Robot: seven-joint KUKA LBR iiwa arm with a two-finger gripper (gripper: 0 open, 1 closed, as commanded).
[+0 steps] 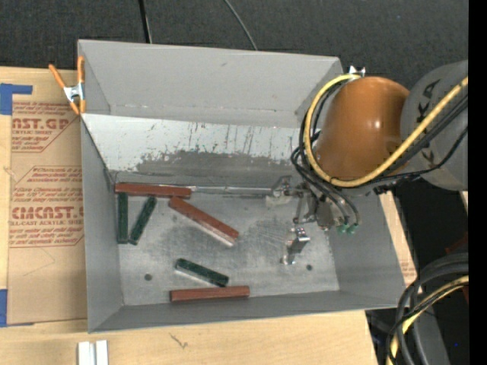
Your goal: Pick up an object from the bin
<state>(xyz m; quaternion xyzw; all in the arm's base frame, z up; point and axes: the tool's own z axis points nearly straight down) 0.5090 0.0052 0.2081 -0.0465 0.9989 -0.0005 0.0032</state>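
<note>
- Hand (295,249): down inside the bin (205,74), over the right-hand part of the floor, tip low above scratched grey metal.
- Open or closed: cannot tell, metal parts overlapping when seen from above.
- Directly behind the hand: orange cover (358,131) on the wrist, looped by yellow and black cables (310,128); arm entering from the right.
- Nearest pick candidate: slanted red-brown stick (204,220), pale at its lower right end, lying flat to the left of the hand, near it but apart.
- Further back and left: long red-brown stick (152,191), flat along the foot of the back wall, right end just beside the upper end of the slanted one; touching or not, cannot tell.
- Front centre: short green stick (202,272), dark, slightly slanted, well apart from the hand, on its left and nearer the front wall.
- Just in front of that: front red-brown stick (209,294), lying along the front wall, close to the short green stick; contact unclear.
- Far left: left green stick (122,217), lengthwise beside the left wall, and tilted green stick (142,219) leaning away from it on the right, both with upper ends near the left end of the long red-brown stick.
- All six sticks flat on the floor, spread out singly rather than heaped.
</note>
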